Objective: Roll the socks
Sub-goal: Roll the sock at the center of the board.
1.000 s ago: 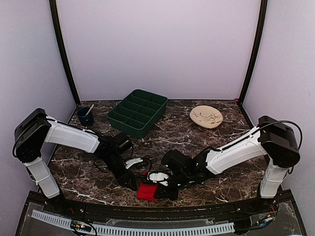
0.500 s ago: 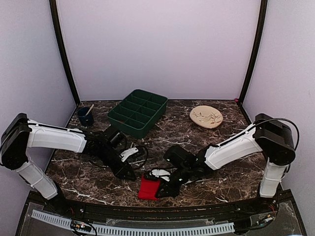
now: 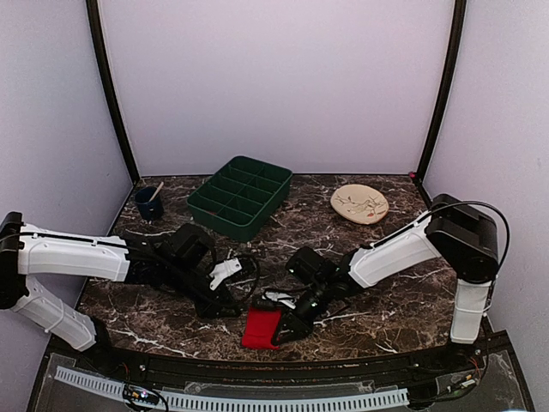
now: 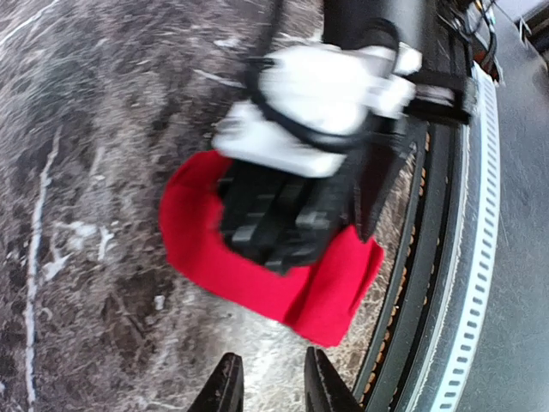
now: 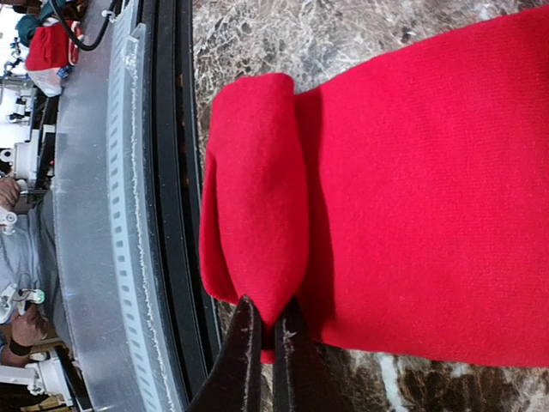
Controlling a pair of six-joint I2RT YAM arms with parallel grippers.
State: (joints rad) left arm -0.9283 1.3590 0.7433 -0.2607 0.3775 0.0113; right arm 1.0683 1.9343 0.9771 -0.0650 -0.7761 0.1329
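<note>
Socks [image 5: 412, 172] folded at one end; R gripper [image 5: 266, 343] pinches that fold to roll; L gripper [image 4: 270, 390] beside socks, parted, empty.

Stretched low and inward, the left tool [image 4: 271, 365] hangs slightly parted, the right tool [image 5: 268, 311] pinched shut on the socks [image 5: 412, 189].

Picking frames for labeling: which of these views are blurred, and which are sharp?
Left wrist view: blurred, the marble table streaked and the edges of the socks soft. Right wrist view: crisp, the knit weave shows. Top external view: sharp and evenly lit.
</note>
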